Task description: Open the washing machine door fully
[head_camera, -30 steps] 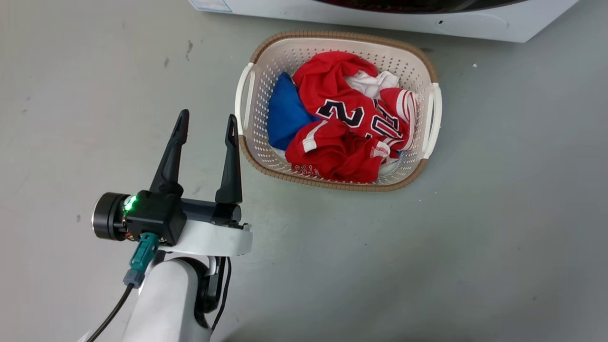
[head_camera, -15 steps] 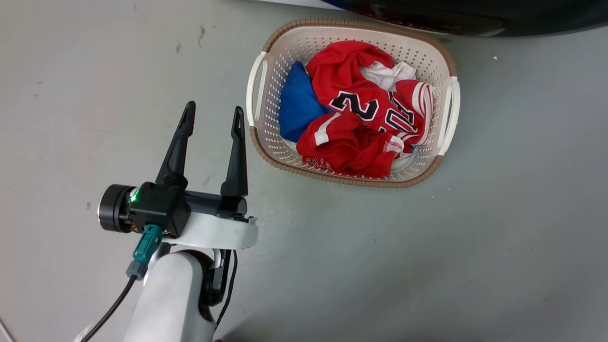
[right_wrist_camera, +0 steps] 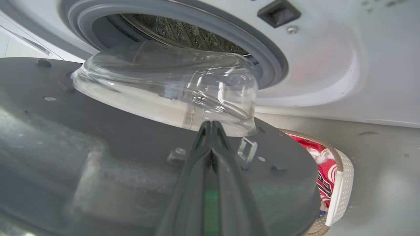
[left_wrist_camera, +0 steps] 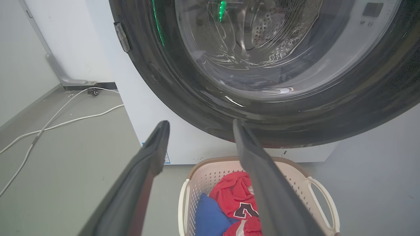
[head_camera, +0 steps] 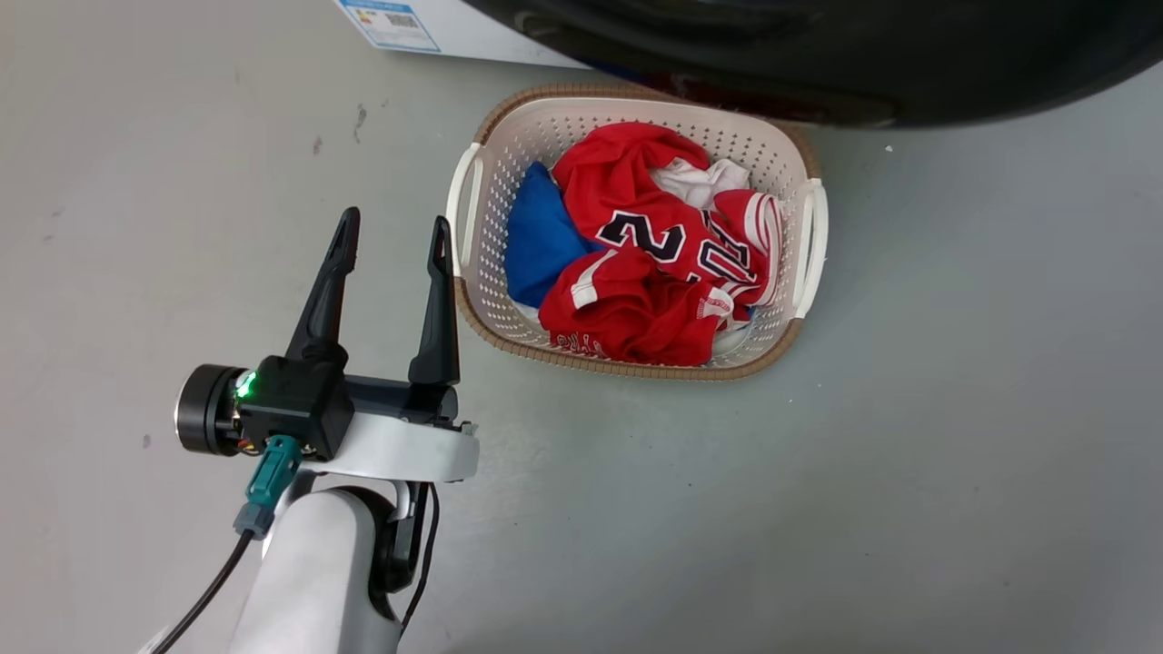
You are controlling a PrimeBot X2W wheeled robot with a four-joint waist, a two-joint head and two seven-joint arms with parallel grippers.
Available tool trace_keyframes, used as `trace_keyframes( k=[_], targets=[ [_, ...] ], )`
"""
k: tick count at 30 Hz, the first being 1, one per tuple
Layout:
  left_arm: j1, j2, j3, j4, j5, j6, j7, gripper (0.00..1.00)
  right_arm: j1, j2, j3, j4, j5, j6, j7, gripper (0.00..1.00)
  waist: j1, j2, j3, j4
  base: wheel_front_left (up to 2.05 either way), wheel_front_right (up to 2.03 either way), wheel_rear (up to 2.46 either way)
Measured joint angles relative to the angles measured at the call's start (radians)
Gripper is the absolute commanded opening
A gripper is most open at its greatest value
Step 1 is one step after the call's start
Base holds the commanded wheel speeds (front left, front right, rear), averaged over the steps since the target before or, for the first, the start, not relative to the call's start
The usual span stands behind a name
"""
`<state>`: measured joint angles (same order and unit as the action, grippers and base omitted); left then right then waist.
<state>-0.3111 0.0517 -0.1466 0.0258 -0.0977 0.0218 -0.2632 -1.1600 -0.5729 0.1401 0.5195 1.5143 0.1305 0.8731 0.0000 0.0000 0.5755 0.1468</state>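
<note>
Head view: our left gripper (head_camera: pixel 395 232) hangs near left above the grey floor (head_camera: pixel 909 454), fingers wide and empty. Right of it sits a laundry basket (head_camera: pixel 468 186) of red and blue clothes (head_camera: pixel 654 245), the washing machine door (head_camera: pixel 818 54) looming over its far rim. Left wrist: we see the door's black ring and glass centre above the basket. Right wrist: our right gripper (right_wrist_camera: pixel 211 126) has its fingers pressed together beside the glass bowl (right_wrist_camera: pixel 164 85) on the door's inner face, which is swung away from the drum mouth (right_wrist_camera: pixel 265 52).
</note>
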Motion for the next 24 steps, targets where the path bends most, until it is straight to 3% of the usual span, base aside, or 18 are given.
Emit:
trace_keyframes(
  k=[24],
  targets=[
    [0.093,0.000,0.040,0.019,0.035,-0.019,0.000,1.00,0.439,0.128,0.115,-0.395,0.097,0.000,0.099,0.00,-0.0001,0.0000,-0.162,-0.039,0.00,0.00,0.00]
  ],
)
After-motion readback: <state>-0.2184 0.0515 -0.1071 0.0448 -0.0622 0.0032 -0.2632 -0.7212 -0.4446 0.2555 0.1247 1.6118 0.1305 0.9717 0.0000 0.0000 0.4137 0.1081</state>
